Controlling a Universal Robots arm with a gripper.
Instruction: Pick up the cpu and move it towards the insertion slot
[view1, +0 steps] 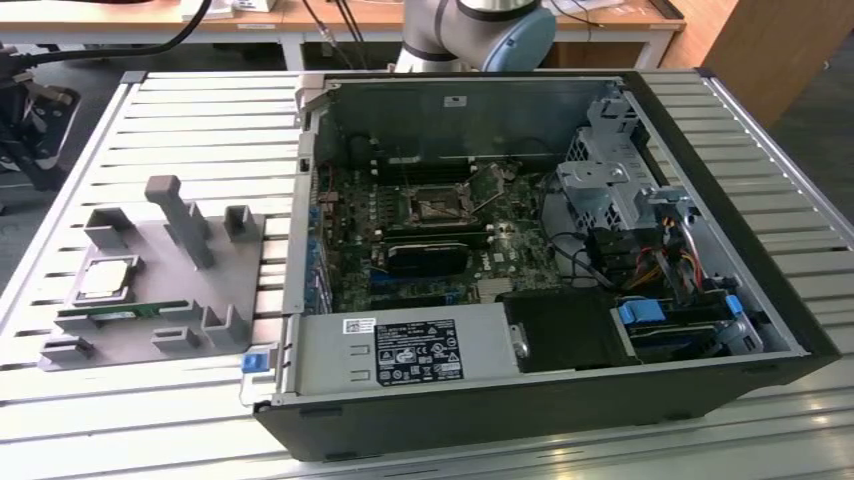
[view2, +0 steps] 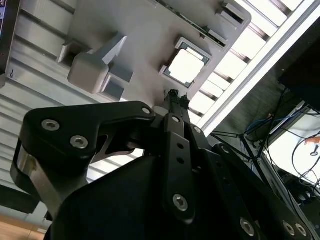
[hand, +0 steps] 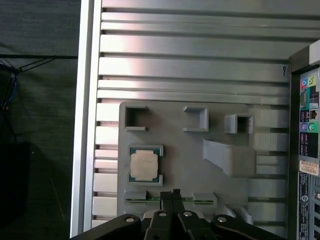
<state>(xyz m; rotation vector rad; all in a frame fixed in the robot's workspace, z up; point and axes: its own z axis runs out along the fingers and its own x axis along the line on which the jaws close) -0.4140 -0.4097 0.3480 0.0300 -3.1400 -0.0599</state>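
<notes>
The cpu (view1: 104, 278) is a small square chip with a silvery top. It lies flat in a square recess of the grey tray (view1: 200, 300) at the exterior view's left. Both wrist views look down on the cpu (hand: 145, 165) (view2: 186, 65) from well above the tray. My gripper (hand: 175, 192) (view2: 177, 96) hangs high over the tray, beside the chip and above the thin green memory stick (hand: 170, 200). Its fingertips are together with nothing between them. The insertion slot (view1: 434, 205), a metal-framed square socket, sits on the motherboard inside the open computer case (view1: 707, 240).
A tall grey post (view1: 180, 215) and several low blocks rise from the tray. The case's walls, a labelled power supply (view1: 400, 350), a drive cage and cables surround the motherboard. The slatted metal table (view1: 200, 120) ends at an edge (hand: 87, 125) near the tray. The arm's base (view1: 481, 30) stands behind the case.
</notes>
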